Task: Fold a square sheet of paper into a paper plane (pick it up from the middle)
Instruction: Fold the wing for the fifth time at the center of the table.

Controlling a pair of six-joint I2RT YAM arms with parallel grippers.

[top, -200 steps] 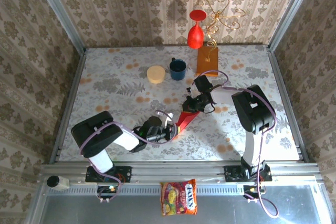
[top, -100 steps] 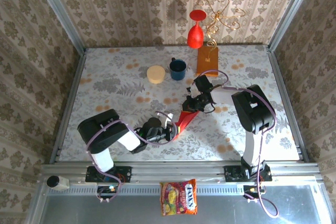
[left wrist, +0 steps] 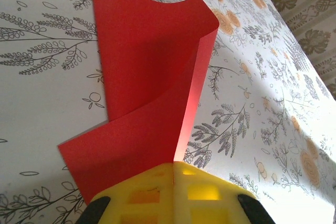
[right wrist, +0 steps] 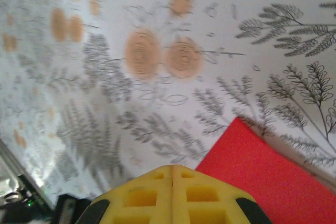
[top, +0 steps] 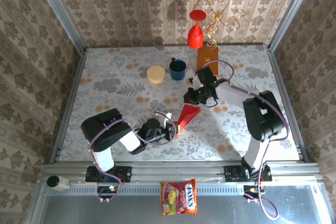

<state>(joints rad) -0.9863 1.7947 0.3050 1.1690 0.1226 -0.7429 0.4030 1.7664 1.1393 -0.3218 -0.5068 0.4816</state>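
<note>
The square sheet of paper (top: 187, 114) is bright red and folded into a creased wedge that lies on the flowered table. In the left wrist view the paper (left wrist: 147, 77) fans out, one flap curling upward. My left gripper (top: 172, 128) is shut on the paper's near tip, and the crease runs into the seam between its yellow fingers (left wrist: 152, 192). My right gripper (top: 188, 98) hovers shut just beyond the paper's far edge, holding nothing. In the right wrist view its gripper (right wrist: 172, 169) is pressed together, with a corner of the paper (right wrist: 262, 174) beside it to the right.
A blue mug (top: 177, 68) and a cream round lid (top: 155, 74) stand behind the paper. An orange-brown block (top: 207, 60), a red vase (top: 195, 32) and a gold wire ornament (top: 223, 19) line the back. A candy bag (top: 178, 198) lies off the table's near edge.
My right gripper has come off the paper's far end and risen. The paper has kept about the same shape. The left gripper has kept its hold.
</note>
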